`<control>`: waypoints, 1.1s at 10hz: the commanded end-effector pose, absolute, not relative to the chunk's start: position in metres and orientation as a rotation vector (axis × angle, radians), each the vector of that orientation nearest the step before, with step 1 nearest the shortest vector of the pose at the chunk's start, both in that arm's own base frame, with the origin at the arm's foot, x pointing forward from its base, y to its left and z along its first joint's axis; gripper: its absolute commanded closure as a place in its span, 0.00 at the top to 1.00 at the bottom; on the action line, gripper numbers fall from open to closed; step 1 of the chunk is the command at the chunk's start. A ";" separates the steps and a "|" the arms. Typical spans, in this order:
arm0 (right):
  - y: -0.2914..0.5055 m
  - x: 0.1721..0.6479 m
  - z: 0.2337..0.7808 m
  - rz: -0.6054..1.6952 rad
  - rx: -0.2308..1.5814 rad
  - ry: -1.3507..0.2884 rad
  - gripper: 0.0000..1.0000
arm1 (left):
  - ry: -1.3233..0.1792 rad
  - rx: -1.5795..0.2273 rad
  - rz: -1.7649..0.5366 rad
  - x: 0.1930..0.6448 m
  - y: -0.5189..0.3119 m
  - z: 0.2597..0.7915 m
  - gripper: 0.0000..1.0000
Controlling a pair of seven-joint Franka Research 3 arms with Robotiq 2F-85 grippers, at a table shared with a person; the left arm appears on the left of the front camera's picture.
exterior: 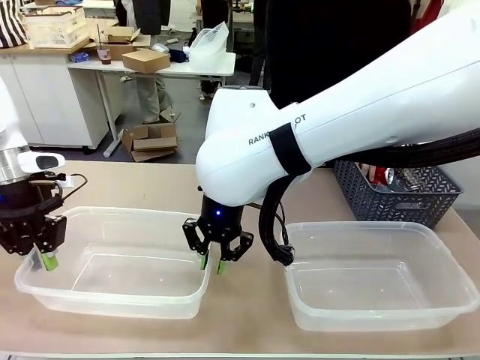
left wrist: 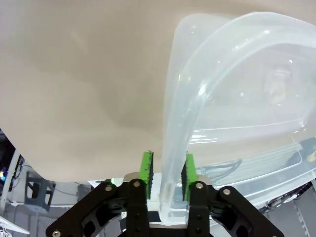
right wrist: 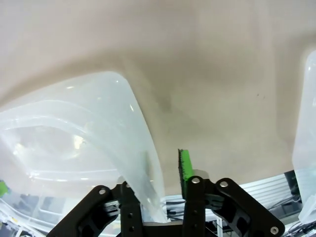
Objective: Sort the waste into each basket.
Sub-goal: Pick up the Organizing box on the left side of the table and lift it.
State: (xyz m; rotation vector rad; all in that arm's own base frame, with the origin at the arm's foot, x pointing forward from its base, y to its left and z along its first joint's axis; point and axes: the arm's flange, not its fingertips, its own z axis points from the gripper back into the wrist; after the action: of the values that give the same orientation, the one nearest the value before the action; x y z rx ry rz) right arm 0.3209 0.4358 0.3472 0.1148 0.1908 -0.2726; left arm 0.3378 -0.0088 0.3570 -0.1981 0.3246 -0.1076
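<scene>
We find the left tub (exterior: 120, 289) on the table (exterior: 247, 326) with both claws closing on its rim. The left gripper (exterior: 41, 259) is about to pinch the wall at its left end between the green pads (left wrist: 147, 168), and the right gripper (exterior: 211, 261) is about to pinch the wall at its right end. The right tub (exterior: 360, 315) stands just to the right of the left tub, apart from it, while the waste (exterior: 384, 177), a red can among silvery pieces, lies in a blue basket (exterior: 397, 204) well to the left tub's right and farther back.
</scene>
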 end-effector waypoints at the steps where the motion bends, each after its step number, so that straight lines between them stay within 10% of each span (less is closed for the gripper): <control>1: 0.438 0.321 0.348 -0.304 0.122 0.187 0.00 | 0.328 -0.213 -0.104 0.307 -0.015 0.340 0.00; 8: 0.421 0.328 0.345 -0.318 0.207 0.267 0.00 | 0.345 -0.213 -0.021 0.322 -0.002 0.362 0.00; 11: 0.431 0.332 0.460 -0.213 0.136 0.369 0.00 | 0.190 -0.186 0.094 0.341 0.024 0.554 0.00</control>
State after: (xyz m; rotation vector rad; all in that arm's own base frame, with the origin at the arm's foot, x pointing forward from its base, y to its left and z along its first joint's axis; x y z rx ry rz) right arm 0.3282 0.4319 0.3609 0.2053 0.2585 -0.2823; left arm 0.3317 0.0016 0.3906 -0.2188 0.2960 -0.0396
